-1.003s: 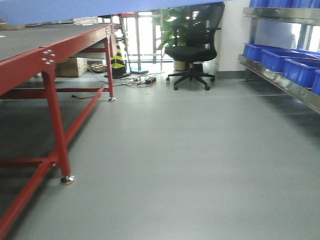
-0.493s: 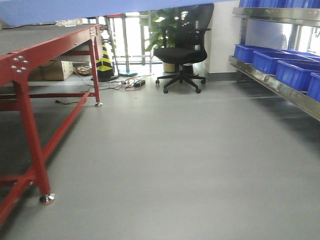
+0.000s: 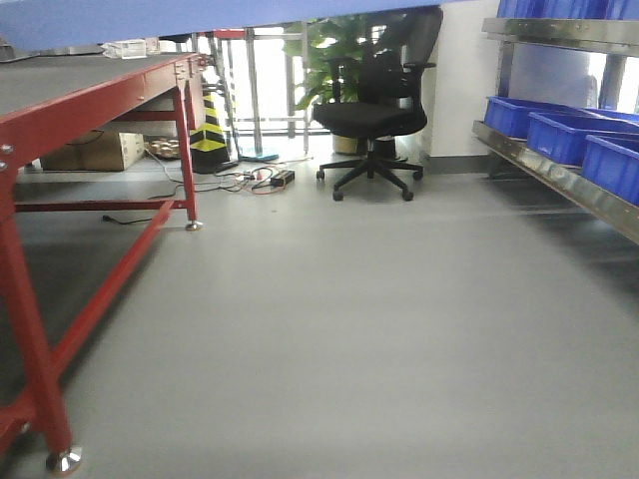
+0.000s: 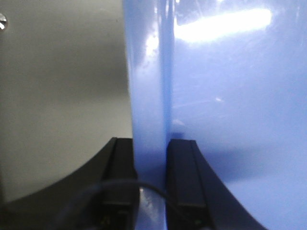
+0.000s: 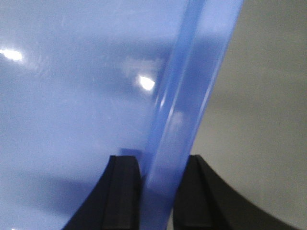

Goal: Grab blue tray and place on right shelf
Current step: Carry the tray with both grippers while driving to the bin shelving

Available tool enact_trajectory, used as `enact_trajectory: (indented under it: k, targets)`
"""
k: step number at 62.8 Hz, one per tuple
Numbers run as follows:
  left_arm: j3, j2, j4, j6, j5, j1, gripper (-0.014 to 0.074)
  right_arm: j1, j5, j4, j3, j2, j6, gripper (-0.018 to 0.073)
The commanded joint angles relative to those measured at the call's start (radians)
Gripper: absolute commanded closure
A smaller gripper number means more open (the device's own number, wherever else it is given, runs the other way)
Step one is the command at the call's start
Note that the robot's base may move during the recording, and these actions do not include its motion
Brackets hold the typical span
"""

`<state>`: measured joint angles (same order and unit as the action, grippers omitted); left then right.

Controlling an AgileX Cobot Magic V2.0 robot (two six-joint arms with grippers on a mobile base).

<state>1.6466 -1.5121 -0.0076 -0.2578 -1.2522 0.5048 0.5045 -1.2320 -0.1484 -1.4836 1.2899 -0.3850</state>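
The blue tray (image 3: 150, 18) shows as a periwinkle band along the top edge of the front view, held up above the floor. In the left wrist view my left gripper (image 4: 149, 163) is shut on the rim of the blue tray (image 4: 230, 96), one black finger on each side of it. My right gripper (image 5: 160, 184) is likewise shut on the opposite rim of the tray (image 5: 72, 96). The right shelf (image 3: 559, 175), shiny steel with a tall front lip, runs along the right edge of the front view, some way ahead.
Dark-blue bins (image 3: 569, 135) stand on the steel shelf, under a higher shelf level (image 3: 569, 32). A red-framed table (image 3: 90, 100) fills the left side. A black office chair (image 3: 374, 115), a plant (image 3: 339, 50), floor cables (image 3: 255, 180) and a yellow-black cone (image 3: 208, 130) stand at the back.
The front view has advanced: the red table's near leg slid to the lower left, and the chair and shelf shifted left, then back right. Both grippers still hold the tray.
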Motion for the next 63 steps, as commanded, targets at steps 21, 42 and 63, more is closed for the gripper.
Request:
enact_trajectory:
  k: [21,42,63]
  targets:
    - [0.022,0.035,-0.018,0.033,-0.085,0.017,0.0645,0.009,0.095,0.011,-0.028,-0.034,0.026,0.0502]
    - [0.022,0.035,-0.026,0.033,-0.085,0.017,0.0645,0.009,0.095,0.011,-0.028,-0.034,0.026,0.0502]
    - [0.022,0.035,-0.028,0.033,-0.085,0.017,0.0645,0.009,0.095,0.011,-0.028,-0.034,0.026,0.0502]
